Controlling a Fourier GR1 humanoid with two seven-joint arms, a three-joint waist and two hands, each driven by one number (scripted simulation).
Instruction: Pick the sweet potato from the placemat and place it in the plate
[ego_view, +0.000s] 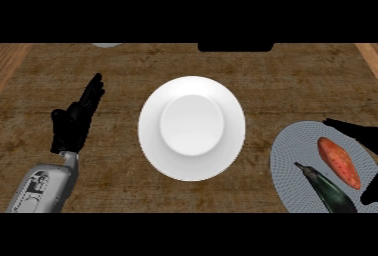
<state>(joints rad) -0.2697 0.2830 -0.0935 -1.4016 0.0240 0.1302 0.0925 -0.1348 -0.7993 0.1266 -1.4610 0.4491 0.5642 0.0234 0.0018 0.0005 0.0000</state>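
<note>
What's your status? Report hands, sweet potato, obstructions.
Left hand open, resting at left. Right hand at right edge, over placemat. Sweet potato lying on placemat, eggplant close beside. Route to plate open.

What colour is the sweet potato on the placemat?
The sweet potato is orange-red, clearest in the head view.

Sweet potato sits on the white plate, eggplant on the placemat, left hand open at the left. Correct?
Not quite. The sweet potato is not on the plate, which holds nothing. It lies on the placemat at the right, next to the eggplant. The head view shows this. The rest holds: the left hand is open at the left.
</note>
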